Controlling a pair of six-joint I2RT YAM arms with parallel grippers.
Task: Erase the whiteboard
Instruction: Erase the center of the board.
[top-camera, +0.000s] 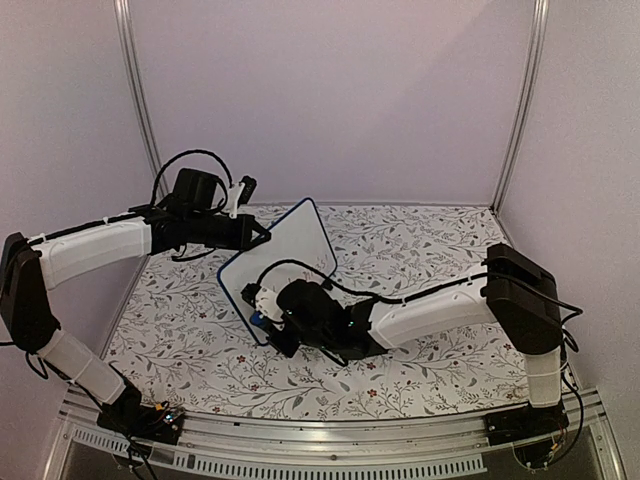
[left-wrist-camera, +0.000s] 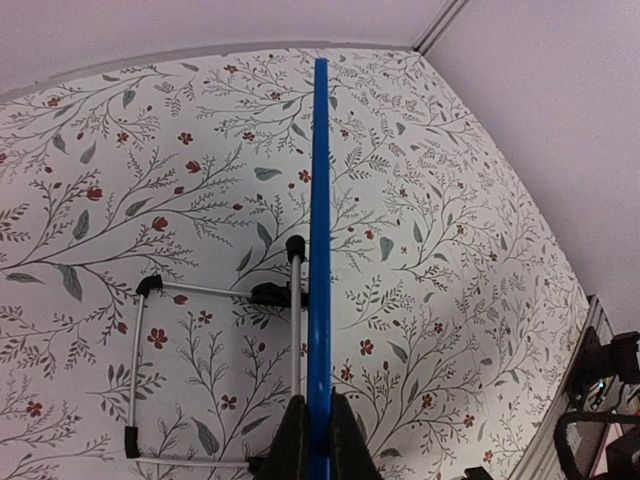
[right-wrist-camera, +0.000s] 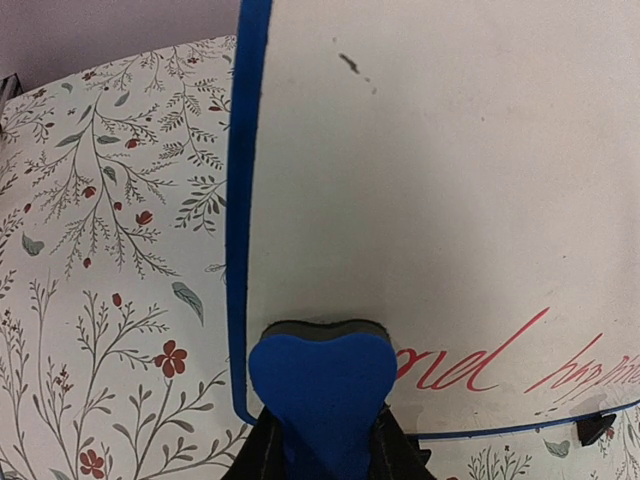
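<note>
Clamping the whiteboard (top-camera: 292, 248) by its blue edge, the left tool (left-wrist-camera: 318, 438) braced it on edge so the right tool (right-wrist-camera: 325, 447), gripping the eraser (right-wrist-camera: 320, 378), could press against its face, just beside the red writing (right-wrist-camera: 470, 365).

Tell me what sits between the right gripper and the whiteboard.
A blue eraser, clamped in the right gripper, its dark pad seemingly against the whiteboard beside red writing; the right wrist view shows it.

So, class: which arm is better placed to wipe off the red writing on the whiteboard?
Right: the right gripper holds the blue eraser against the whiteboard beside the red writing; the left gripper only grips the board's edge.
</note>
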